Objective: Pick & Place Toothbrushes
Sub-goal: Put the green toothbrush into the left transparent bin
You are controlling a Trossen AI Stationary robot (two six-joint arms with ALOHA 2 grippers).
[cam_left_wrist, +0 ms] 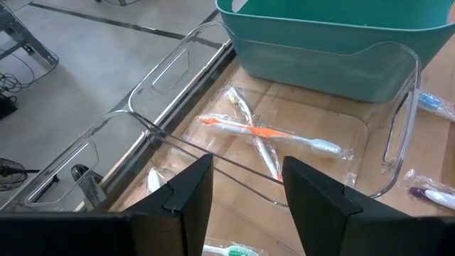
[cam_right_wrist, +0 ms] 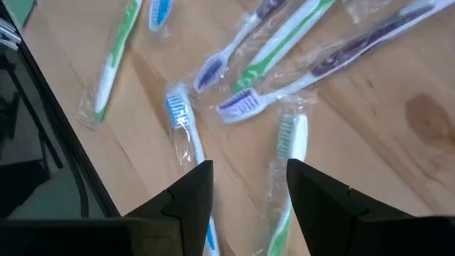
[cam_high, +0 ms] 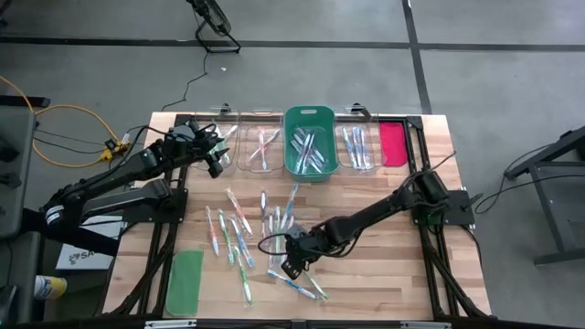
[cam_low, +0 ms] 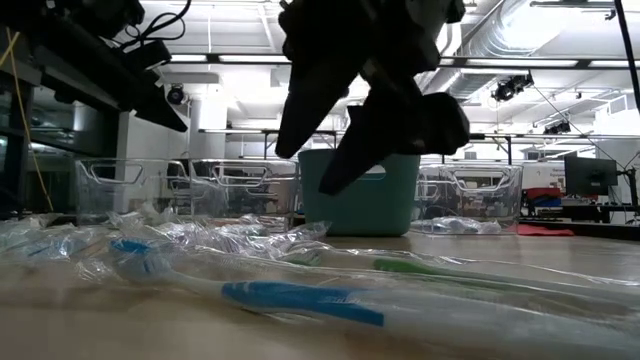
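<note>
Right pincer (cam_high: 291, 262): fingers parted, nothing between them, poised low over the near-middle of the wooden desk (cam_high: 384, 270), directly above a loose scatter of wrapped toothbrushes (cam_high: 239, 230); in its wrist view a blue-bristled brush (cam_right_wrist: 186, 131) and a green-bristled brush (cam_right_wrist: 287, 149) lie just ahead of the fingertips. Left pincer (cam_high: 212, 146): fingers likewise apart and empty, held over the clear bins at the desk's far left, above the leftmost one, beside a clear bin (cam_left_wrist: 387, 153) holding an orange-handled brush (cam_left_wrist: 266, 133). Far edge row: clear bins, a teal bin (cam_high: 310, 142) with several brushes inside, another clear bin (cam_high: 358, 146) with brushes, and a red-pink lid (cam_high: 393, 143) at the right end. Green lid (cam_high: 186, 281): flat at the desk's near left.
</note>
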